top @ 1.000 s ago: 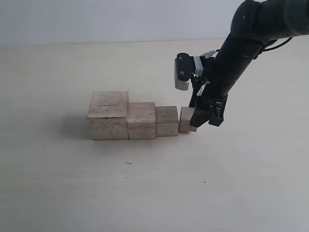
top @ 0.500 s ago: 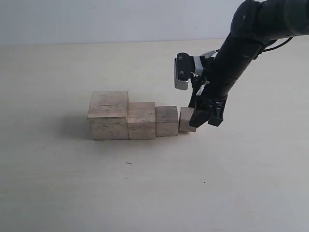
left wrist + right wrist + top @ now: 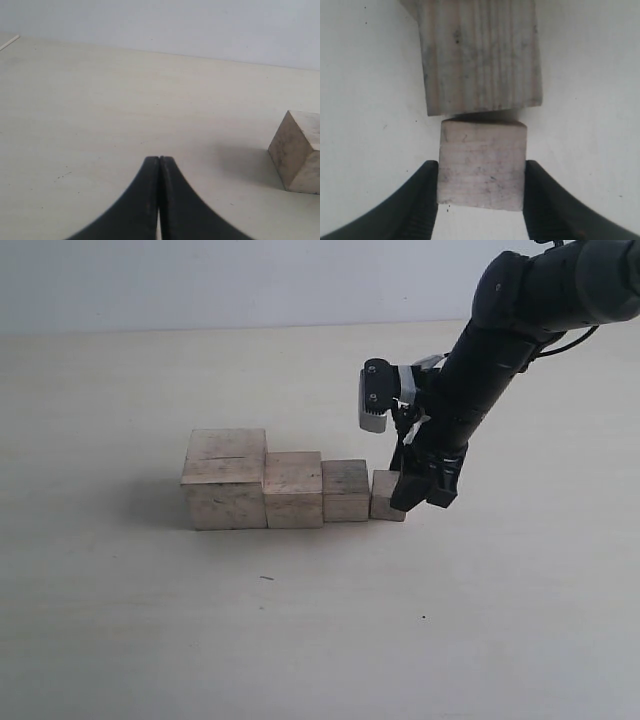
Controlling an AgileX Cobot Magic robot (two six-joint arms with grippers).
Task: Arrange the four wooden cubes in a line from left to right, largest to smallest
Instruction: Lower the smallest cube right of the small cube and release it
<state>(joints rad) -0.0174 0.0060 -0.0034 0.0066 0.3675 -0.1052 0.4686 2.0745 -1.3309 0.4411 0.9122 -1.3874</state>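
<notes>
Four pale wooden cubes stand in a row in the exterior view: the largest [image 3: 224, 480] with a crack line on top, the second [image 3: 293, 488], the third [image 3: 346, 490], and the smallest [image 3: 385, 495] at the right end. My right gripper [image 3: 415, 490] is shut on the smallest cube [image 3: 482, 165], its black fingers pressed against two opposite sides. That cube sits just short of the third cube [image 3: 480, 55], slightly skewed to it. My left gripper [image 3: 159, 159] is shut on nothing, high over the table, with one wooden cube [image 3: 300, 152] off to its side. The exterior view does not show the left gripper.
The pale tabletop [image 3: 300, 640] stretches bare around the row, ending at a light wall behind. The right arm [image 3: 500, 330] slants down from the upper right, with its wrist camera [image 3: 378, 395] above the row's right end.
My right gripper has moved slightly down with the smallest cube, bringing it lower. The other three cubes have not moved.
</notes>
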